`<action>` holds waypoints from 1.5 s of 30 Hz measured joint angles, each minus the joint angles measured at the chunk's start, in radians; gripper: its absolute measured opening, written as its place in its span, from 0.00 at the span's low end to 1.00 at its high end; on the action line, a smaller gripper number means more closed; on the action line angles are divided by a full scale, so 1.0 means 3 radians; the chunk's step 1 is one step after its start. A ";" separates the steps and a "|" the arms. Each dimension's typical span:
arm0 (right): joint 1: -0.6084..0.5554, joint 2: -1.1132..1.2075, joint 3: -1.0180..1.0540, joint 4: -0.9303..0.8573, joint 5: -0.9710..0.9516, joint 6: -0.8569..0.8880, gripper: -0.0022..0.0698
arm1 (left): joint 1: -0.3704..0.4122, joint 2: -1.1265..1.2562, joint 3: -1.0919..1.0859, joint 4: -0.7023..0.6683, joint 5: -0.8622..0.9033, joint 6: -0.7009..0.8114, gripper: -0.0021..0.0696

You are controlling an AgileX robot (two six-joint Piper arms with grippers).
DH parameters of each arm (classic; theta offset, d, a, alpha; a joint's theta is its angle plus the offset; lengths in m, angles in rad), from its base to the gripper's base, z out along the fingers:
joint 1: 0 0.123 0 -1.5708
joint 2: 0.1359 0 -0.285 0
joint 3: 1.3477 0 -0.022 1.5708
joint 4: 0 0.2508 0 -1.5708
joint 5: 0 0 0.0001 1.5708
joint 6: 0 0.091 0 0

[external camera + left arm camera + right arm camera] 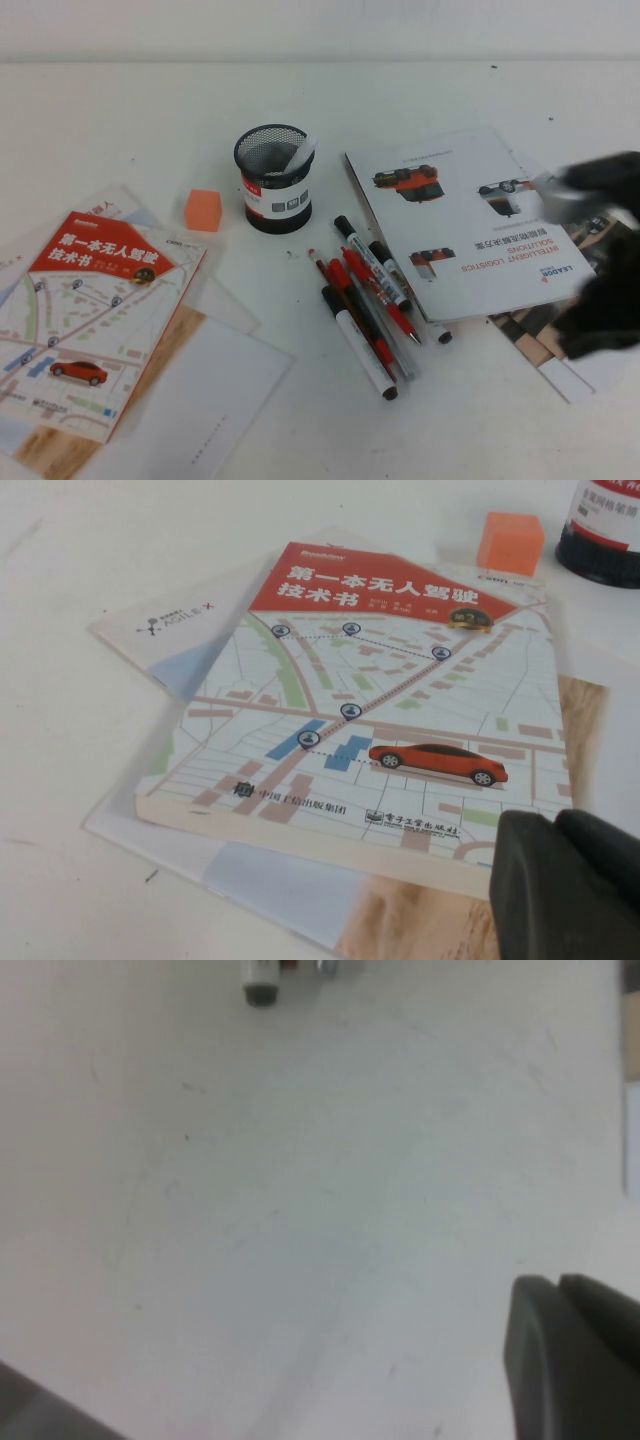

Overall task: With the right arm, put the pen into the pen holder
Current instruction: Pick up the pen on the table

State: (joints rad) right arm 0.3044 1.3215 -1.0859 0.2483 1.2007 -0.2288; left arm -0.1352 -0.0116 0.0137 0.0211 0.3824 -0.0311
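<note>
Pen [359, 342] lies flat in the pen pile at 5 o'clock of holder [274, 178]. Right tool [600, 320] at surface's 3 o'clock edge, left tool [565, 890] short of book [380, 720] — grip state of both: can't tell.

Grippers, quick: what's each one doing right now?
Left gripper: in front of the book, fingers together, empty.
Right gripper: above bare table, fingers together, holding nothing.

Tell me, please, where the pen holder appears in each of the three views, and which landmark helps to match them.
High view: the pen holder stands upper centre, behind the pens.
Left wrist view: only its base shows, at the top right corner.
Right wrist view: not in it.
Shared landmark: the orange cube, beside the holder in the high and left wrist views.
</note>
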 joint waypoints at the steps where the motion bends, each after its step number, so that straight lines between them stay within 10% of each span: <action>1: 0.0139 0.0213 -0.0170 -0.0094 0.0024 0.0026 0.00 | 0.0000 0.0000 0.0000 0.0000 0.0000 0.0000 0.03; 9: 0.0763 0.1494 -0.1248 -0.0177 0.0045 0.0168 0.04 | 0.0000 0.0000 0.0000 0.0000 0.0000 0.0000 0.03; 19: 0.1300 0.2576 -0.2400 -0.0419 0.0052 0.0648 0.43 | 0.0000 0.0000 0.0000 0.0000 0.0000 0.0000 0.03; 45: 0.1325 0.2962 -0.2576 -0.0717 0.0063 0.0931 0.45 | 0.0000 0.0000 0.0000 0.0000 0.0000 0.0000 0.03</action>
State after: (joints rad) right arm 0.7020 2.2100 -1.8586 0.0331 1.2197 0.0506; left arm -0.1352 -0.0116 0.0137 0.0211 0.3824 -0.0311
